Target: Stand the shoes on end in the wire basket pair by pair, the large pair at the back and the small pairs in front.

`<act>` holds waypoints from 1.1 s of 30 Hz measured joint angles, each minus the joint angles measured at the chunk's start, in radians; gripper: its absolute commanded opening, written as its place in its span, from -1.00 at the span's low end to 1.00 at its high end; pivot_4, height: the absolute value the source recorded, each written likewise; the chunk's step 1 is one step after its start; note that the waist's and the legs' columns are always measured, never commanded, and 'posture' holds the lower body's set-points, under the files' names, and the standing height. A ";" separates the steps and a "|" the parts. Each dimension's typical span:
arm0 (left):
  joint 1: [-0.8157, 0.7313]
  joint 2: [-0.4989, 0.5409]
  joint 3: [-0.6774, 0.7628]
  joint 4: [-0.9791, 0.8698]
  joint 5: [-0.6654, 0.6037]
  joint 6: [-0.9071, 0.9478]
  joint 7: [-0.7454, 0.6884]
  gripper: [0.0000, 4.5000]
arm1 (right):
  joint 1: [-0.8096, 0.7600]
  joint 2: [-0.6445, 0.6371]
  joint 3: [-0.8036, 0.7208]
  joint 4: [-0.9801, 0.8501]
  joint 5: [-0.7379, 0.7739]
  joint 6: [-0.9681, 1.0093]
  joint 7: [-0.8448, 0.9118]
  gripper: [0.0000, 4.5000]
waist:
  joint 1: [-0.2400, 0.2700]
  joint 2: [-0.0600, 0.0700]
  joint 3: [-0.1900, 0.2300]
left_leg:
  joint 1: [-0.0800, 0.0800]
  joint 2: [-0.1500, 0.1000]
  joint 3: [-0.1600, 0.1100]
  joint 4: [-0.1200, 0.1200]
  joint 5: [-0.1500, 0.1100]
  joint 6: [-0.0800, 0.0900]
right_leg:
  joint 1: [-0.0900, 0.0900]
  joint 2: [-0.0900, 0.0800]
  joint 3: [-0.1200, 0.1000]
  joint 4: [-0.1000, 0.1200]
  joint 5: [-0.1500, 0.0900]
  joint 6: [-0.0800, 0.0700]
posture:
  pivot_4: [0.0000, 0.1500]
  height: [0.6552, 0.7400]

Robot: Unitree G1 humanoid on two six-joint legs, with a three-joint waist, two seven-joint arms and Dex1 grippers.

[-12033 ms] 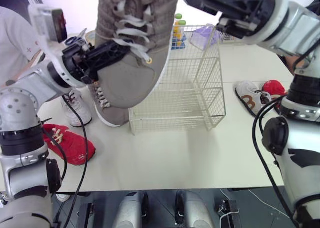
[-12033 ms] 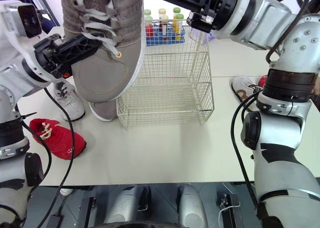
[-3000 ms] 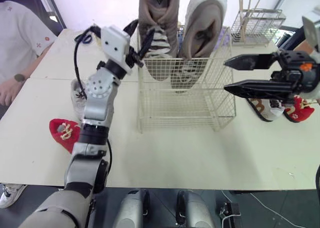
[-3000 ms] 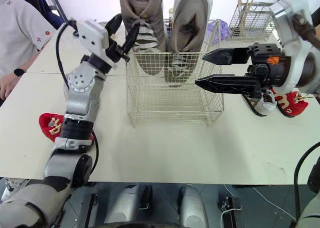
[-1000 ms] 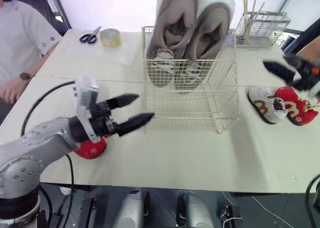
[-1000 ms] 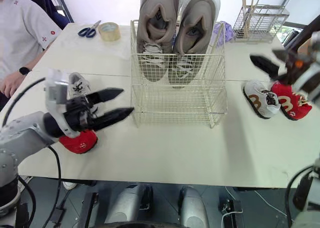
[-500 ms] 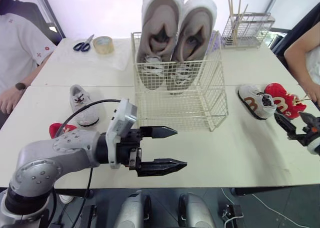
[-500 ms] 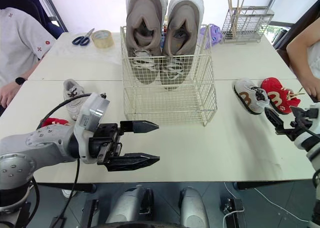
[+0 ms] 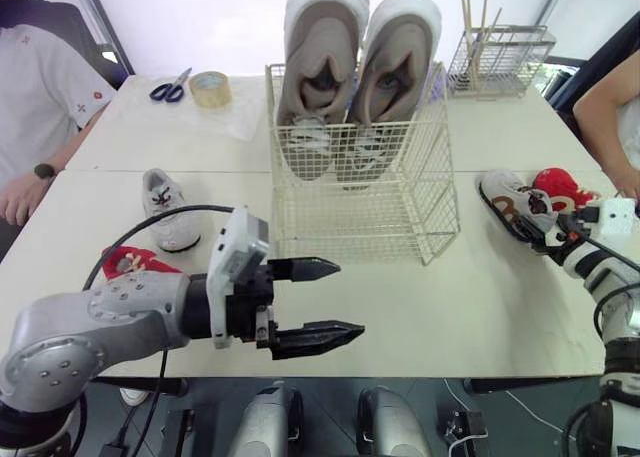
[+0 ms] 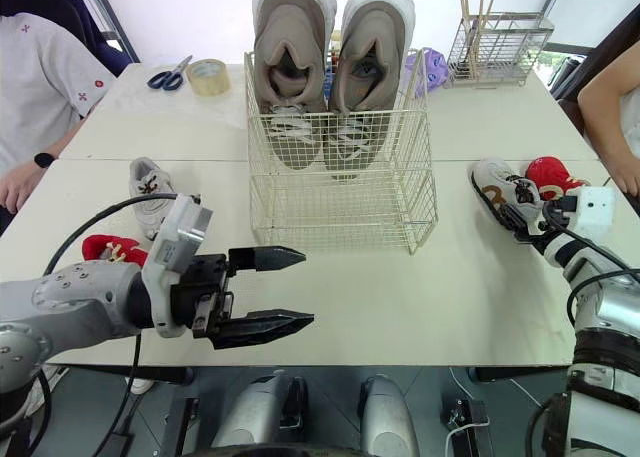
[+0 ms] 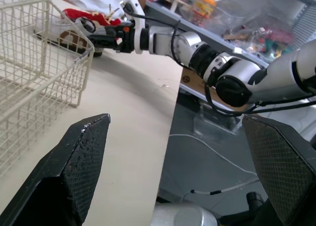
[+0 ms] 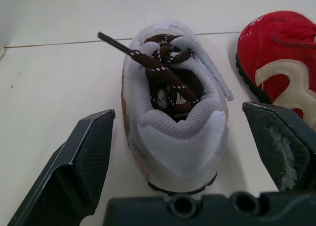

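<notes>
Over at the right claw (image 10: 528,220), the two black fingers (image 12: 84,161) are spread wide, one on each side of the little white shoe (image 12: 175,137) with brown laces — nothing is gripped yet. Half a second ago this claw was already close beside the shoes; now it has slid up to the shoe's heel. A red shoe (image 12: 284,63) lies just beside it. Both sit at 3 o'clock of the wire basket (image 10: 340,207). The big grey pair (image 10: 290,67) already stands on end at the basket's 12 o'clock side, so I think a small pair comes next. The left claw (image 10: 308,288) hangs spread and empty at 7 o'clock, as before. Another white shoe (image 10: 150,192) and another red shoe (image 10: 112,247) wait at 9 o'clock.
</notes>
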 measured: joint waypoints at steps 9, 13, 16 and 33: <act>0.037 0.073 0.032 -0.012 -0.020 -0.030 0.019 1.00 | -0.153 0.002 0.061 0.291 -0.057 -0.139 0.029 -0.05 | -0.004 0.000 0.000 | 0.000 0.000 0.000 -0.001 0.000 0.000 | 0.000 0.000 0.000 -0.001 0.000 0.000 | 1.00 1.00; 0.038 0.103 0.045 0.003 -0.027 -0.034 0.010 1.00 | -0.163 0.001 0.066 0.312 -0.062 -0.186 0.036 -0.50 | -0.010 0.000 0.000 | 0.001 0.000 0.000 -0.001 0.000 0.000 | 0.001 0.000 0.000 -0.002 0.000 0.000 | 1.00 1.00; 0.045 0.135 0.079 0.028 -0.023 -0.034 -0.017 1.00 | -0.163 -0.005 0.065 0.317 -0.062 -0.204 0.034 -0.50 | -0.009 0.000 0.000 | 0.001 0.000 0.000 -0.001 0.000 0.000 | 0.001 0.000 0.000 -0.002 0.000 0.000 | 1.00 1.00; -0.063 0.224 0.316 0.534 -0.071 0.045 -0.321 1.00 | -1.136 -0.243 0.369 -0.157 0.104 -0.009 0.867 -0.50 | -0.041 0.003 0.012 | -0.007 0.014 0.016 -0.007 -0.002 -0.008 | -0.022 0.013 0.014 0.004 -0.002 -0.002 | 1.00 1.00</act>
